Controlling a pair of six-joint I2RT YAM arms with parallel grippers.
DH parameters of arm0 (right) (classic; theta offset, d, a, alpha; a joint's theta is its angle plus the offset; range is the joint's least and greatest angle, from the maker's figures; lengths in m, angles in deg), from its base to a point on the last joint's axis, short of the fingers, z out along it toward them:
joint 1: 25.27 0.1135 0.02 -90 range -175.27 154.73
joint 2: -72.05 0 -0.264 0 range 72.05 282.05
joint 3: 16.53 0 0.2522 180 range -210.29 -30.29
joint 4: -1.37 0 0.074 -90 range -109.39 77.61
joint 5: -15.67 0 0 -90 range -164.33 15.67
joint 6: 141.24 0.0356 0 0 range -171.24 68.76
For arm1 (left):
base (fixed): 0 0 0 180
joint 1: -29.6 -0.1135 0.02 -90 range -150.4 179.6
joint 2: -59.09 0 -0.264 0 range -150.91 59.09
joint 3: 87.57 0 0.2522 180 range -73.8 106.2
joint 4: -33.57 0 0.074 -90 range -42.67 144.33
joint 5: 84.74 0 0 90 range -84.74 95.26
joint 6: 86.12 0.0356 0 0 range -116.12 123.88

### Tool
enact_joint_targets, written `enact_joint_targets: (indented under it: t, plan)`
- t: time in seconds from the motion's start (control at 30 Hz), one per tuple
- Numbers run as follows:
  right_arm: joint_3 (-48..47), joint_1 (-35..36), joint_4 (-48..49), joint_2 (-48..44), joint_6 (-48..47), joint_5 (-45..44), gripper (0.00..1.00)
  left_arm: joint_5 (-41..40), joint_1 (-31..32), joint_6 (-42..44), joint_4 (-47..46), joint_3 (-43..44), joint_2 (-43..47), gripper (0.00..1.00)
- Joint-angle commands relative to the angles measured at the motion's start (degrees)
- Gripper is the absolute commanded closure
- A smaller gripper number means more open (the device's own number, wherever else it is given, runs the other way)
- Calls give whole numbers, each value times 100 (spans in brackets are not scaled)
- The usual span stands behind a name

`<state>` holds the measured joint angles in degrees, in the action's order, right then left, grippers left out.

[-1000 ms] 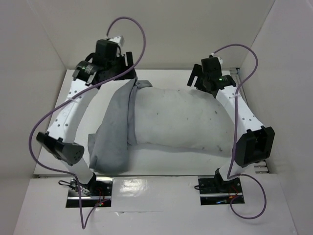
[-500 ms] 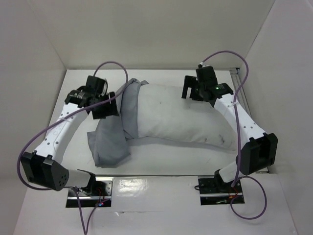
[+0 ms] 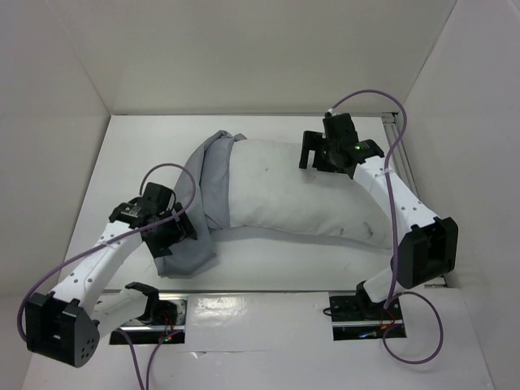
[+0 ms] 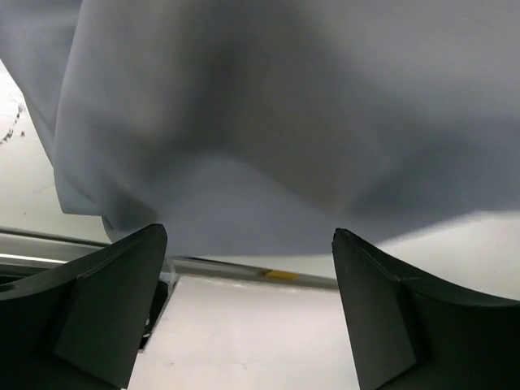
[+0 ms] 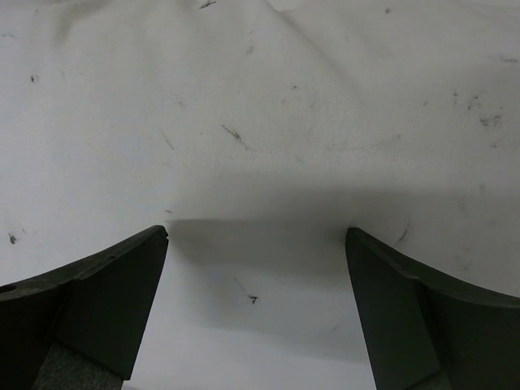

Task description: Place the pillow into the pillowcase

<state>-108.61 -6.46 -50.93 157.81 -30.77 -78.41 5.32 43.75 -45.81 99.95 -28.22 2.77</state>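
Lying across the middle of the white surface (image 3: 130, 162), the pillow (image 3: 301, 195) runs far-left to near-right w/ a slight bend, white fabric dotted w/ small dark specks. Its left end sits inside the pillowcase (image 3: 205, 175). The grey cloth wraps only that end, so most of the pillow is bare & outside. The rest of the pillowcase trails limp past the pillow twd the near edge, wrinkled, flat on the surface. L end effector (image 3: 172, 236) is over that loose near part of the pillowcase, fingers (image 4: 106, 317) spread wide. L wrist view shows grey cloth just ahead of the tips, nothing btwn them, no pinch on the fabric; can't tell whether the tips touch the cloth. R end effector (image 3: 311, 151) is at the pillow's far edge, right of the middle, also spread wide. R wrist view shows speckled white fabric filling the frame beyond the fingers, a shadow on it btwn them, nothing gripped. L arm (image 3: 97, 260) is folded low at near-left, elbow close to the near edge. R arm (image 3: 402, 199) reaches up along the pillow's right side, elbow near its right end. A purple cable (image 3: 382, 101) loops over each arm.
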Motion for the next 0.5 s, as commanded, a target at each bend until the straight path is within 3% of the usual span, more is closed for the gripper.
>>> enact_joint_targets:
  t: [0.0,0.1,0.23,0.27,0.33,0.37,0.47]
  plan:
    - [-227,97,102,20,-43,65,2,-294,17,-689,-384,-93,-335,5]
    - [-166,97,102,-41,-43,65,2,-602,-97,-831,-384,-93,-590,10]
    - [-166,97,102,-94,-43,65,2,-1103,-369,-946,-384,-155,-767,29]
    - [-166,97,49,-94,-43,65,2,-1156,-430,-868,-436,-103,-767,56]
    - [-227,97,49,-94,-43,12,2,-1235,-492,-693,-437,37,-697,93]
    - [-227,97,49,-94,-43,12,2,-1340,-571,-639,-437,91,-644,100]
    - [-280,97,49,-42,-43,-40,2,-1657,-729,-437,-367,407,-644,100]
